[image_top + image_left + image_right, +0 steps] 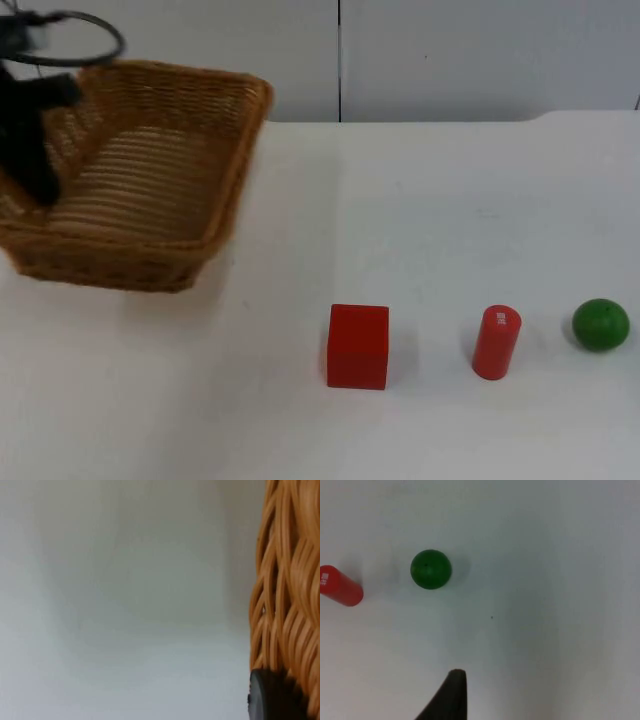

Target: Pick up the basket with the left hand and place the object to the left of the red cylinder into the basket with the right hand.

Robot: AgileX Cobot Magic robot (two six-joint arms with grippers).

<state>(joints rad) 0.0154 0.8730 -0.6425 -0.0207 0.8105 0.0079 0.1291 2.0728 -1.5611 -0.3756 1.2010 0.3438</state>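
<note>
1. Left gripper [40, 185]: fingers closed on the left wall of the wicker basket [150, 180], which is tilted, at the surface's [300, 420] far left.
2. Right gripper: a fingertip [451, 695] above the surface near the green ball [430, 569]; finger state cannot be told.
3. Red cube [357, 345]: upright, left of the red cylinder [496, 342]
</note>
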